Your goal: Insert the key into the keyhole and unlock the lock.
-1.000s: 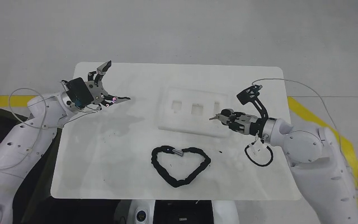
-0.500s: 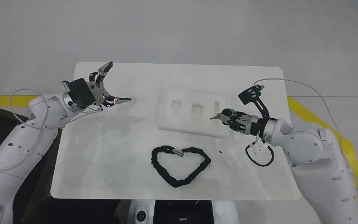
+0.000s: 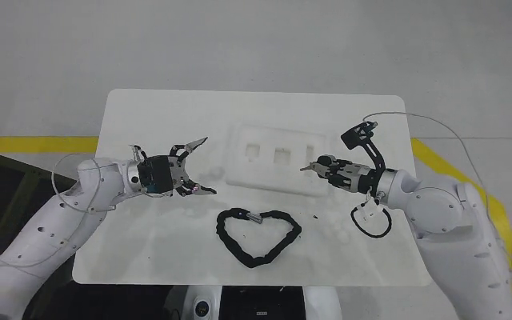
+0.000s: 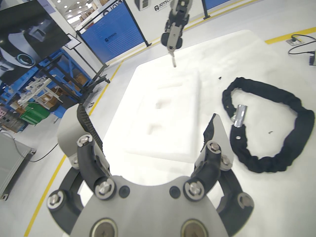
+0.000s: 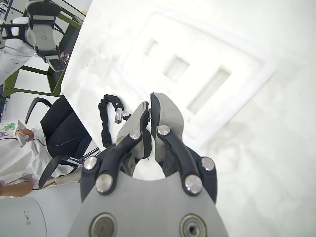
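Nearest the robot, the black chain lock (image 3: 258, 236) lies heart-shaped on the white table (image 3: 136, 240), on the near side of the foam tray (image 3: 240, 164), its metal keyhole end (image 3: 254, 217) untouched. The left gripper (image 3: 210, 166), jaws spread wide and empty, has swung in from the far corner to the tray's left end, probably to steady the lock. The right gripper (image 3: 314, 167) stays over the tray's right end, jaws pinching the key (image 3: 304, 169). Beyond the tray lies grey floor with yellow lines.
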